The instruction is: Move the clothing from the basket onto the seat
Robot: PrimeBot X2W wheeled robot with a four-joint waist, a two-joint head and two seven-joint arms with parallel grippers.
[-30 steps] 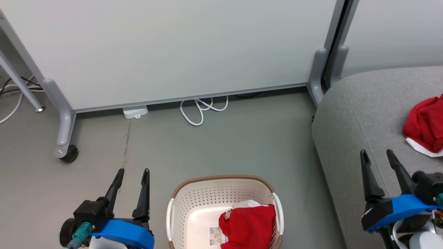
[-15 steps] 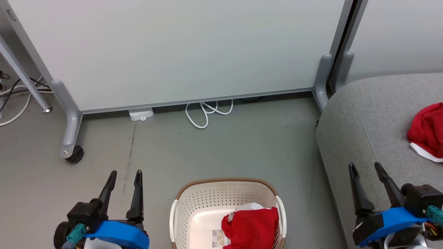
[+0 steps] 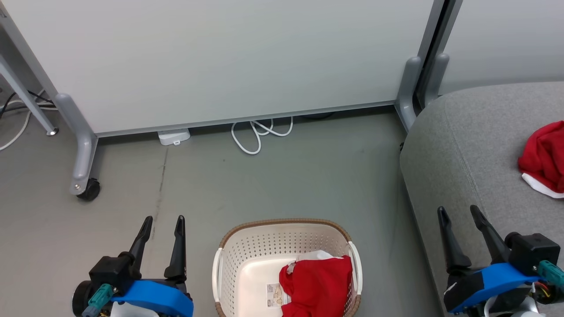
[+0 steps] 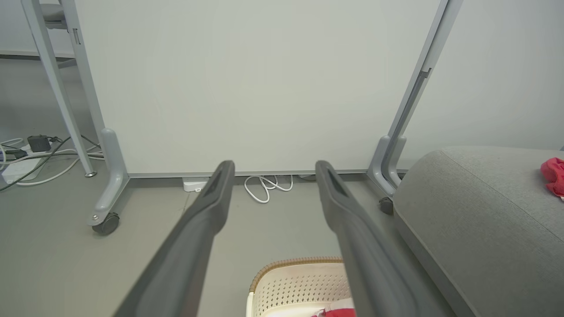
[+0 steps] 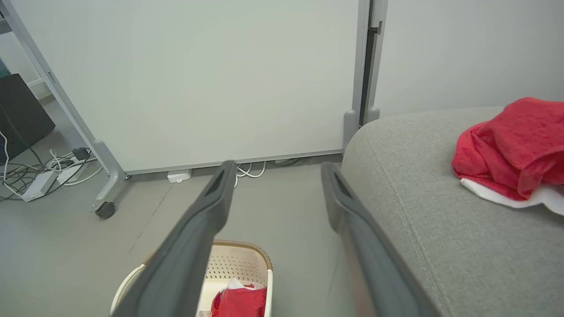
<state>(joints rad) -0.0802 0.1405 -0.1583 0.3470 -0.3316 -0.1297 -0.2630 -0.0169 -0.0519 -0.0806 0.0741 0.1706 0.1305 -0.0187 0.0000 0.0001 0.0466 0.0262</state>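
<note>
The left pincer (image 3: 164, 219) stands with its two dark fingers parted by a moderate gap and nothing between them, above bare grey floor (image 3: 308, 176). Just to its right sits the basket (image 3: 282, 223), cream with a brown rim. In the half of it farther from this pincer lies a crumpled red garment (image 3: 319, 284), with a bit of white fabric showing at its far edge. A label sticker (image 3: 275, 294) shows on the basket bottom beside the garment. The right pincer (image 3: 457, 209) is likewise spread and holds nothing. The seat (image 3: 462, 145) lies beneath it and stretches off to its right, while the basket sits well off to its left and lower. Ahead of this pincer and to its right, a second red garment (image 3: 544, 158) with white trim lies bunched on the seat, apart from the fingertips. Beyond both pincers stands a pale partition panel (image 3: 220, 61) on grey legs, with a caster (image 3: 88, 191) ahead and left of the left pincer. A looped white cable (image 3: 255, 136) lies under the panel, ahead between the two pincers.
</note>
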